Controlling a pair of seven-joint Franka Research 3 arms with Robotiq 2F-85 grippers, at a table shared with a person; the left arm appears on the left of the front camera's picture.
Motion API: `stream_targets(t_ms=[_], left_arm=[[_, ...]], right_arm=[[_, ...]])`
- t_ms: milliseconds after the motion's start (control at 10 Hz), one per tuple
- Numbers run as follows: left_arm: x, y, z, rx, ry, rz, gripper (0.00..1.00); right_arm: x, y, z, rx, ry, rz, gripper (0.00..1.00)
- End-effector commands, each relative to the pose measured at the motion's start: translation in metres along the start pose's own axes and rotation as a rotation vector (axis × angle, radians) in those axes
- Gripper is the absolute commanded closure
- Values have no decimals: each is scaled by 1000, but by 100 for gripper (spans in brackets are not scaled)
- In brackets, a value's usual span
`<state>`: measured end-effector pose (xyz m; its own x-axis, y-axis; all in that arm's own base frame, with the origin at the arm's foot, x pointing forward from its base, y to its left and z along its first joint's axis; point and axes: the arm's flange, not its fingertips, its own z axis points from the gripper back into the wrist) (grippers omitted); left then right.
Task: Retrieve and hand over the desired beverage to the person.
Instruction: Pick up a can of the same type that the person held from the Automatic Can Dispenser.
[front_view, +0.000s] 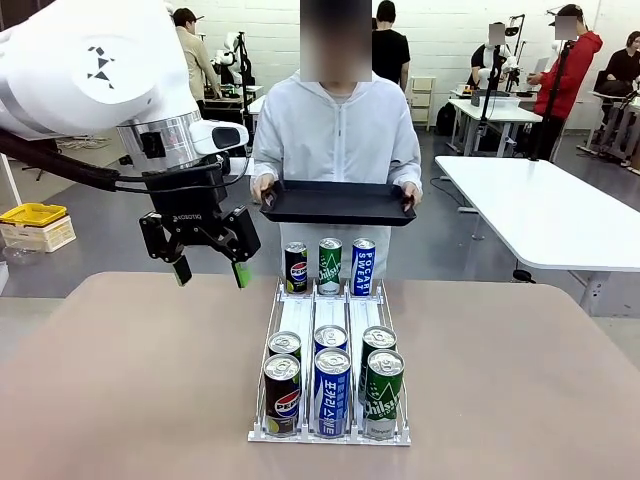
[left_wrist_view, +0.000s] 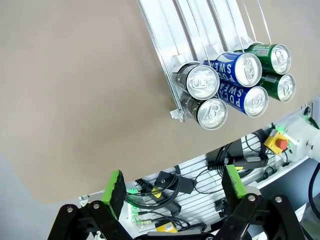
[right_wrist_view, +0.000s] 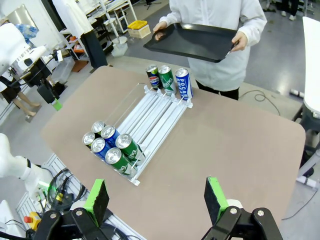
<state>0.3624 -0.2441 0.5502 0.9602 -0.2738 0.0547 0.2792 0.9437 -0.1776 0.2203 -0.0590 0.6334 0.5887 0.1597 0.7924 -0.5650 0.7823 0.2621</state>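
Note:
Beverage cans stand in a clear three-lane rack (front_view: 300, 318) on the table. At its far end are a black Pepsi can (front_view: 296, 268), a green Chilsung can (front_view: 330, 265) and a blue Pocari Sweat can (front_view: 363, 266). Several more of the same kinds crowd the near end (front_view: 332, 385). The person (front_view: 338, 130) in a white jacket stands beyond the table, holding a black tray (front_view: 338, 204) in both hands. My left gripper (front_view: 209, 270) hangs open above the table, left of the rack's far end, holding nothing. My right gripper (right_wrist_view: 156, 199) is open high above the near edge.
The tan table (front_view: 130, 380) is bare on both sides of the rack. In the left wrist view the near cans (left_wrist_view: 220, 85) lie beyond the open left gripper (left_wrist_view: 174, 185), with cables and an emergency stop (left_wrist_view: 277, 142) below the table edge. White tables stand at the right (front_view: 540, 210).

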Motion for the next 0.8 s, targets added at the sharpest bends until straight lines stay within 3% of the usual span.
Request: stream_targets(t_ms=[0, 200, 500, 700], left_arm=[[0, 0, 2, -32, 7, -17, 0], [0, 0, 0, 0, 0, -1, 0], [-13, -68, -37, 229, -1, -37, 0], [-14, -87, -63, 261, -8, 26, 0]], right_arm=[[0, -1, -1, 27, -4, 8, 0], [0, -1, -1, 27, -4, 8, 0], [0, -1, -1, 27, -4, 8, 0], [0, -1, -1, 27, -4, 8, 0]])
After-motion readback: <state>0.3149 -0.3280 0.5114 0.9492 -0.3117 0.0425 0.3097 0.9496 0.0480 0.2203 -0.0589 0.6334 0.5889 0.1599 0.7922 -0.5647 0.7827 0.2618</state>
